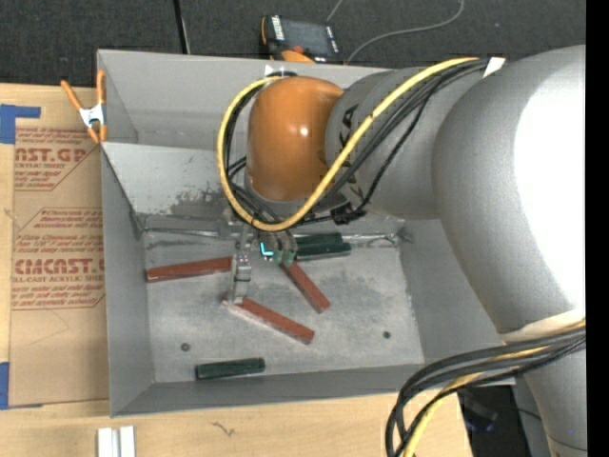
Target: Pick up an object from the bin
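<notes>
Left brown stick [187,270]: flat, view-left of the gripper [241,291]
Right brown stick [308,288]: slanted, just view-right of it
Far green bar [320,246]: near, behind-right
Near green bar [229,369]: well apart, in front

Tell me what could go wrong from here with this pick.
The hand is at one end of the lowest flat reddish-brown bar; gripped that far off centre, it might swing or slip out. The long reddish-brown bar on the view's left and the slanted reddish-brown bar lie close and could get knocked.
</notes>
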`<state>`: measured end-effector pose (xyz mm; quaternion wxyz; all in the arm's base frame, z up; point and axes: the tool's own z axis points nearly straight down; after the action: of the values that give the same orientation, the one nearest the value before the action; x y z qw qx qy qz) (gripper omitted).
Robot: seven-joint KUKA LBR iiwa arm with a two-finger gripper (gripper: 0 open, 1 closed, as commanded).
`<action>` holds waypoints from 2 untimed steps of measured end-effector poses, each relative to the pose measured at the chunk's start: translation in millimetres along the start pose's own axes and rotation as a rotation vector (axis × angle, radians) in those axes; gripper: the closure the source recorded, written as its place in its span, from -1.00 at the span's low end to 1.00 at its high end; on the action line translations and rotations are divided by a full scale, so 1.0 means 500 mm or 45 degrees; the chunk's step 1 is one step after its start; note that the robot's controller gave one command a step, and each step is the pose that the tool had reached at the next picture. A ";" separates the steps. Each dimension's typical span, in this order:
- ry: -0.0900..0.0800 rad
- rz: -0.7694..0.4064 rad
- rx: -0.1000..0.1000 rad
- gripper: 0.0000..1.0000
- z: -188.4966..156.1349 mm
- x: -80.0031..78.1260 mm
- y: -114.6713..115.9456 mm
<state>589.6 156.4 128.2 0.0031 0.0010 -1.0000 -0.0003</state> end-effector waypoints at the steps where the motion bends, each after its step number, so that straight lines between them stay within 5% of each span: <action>1: -0.004 -0.407 0.001 -1.00 0.122 -0.002 0.066; 2: -0.010 -0.403 -0.001 1.00 0.117 -0.005 0.065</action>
<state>591.8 189.0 69.9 -0.0008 0.1587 -0.9873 -0.0011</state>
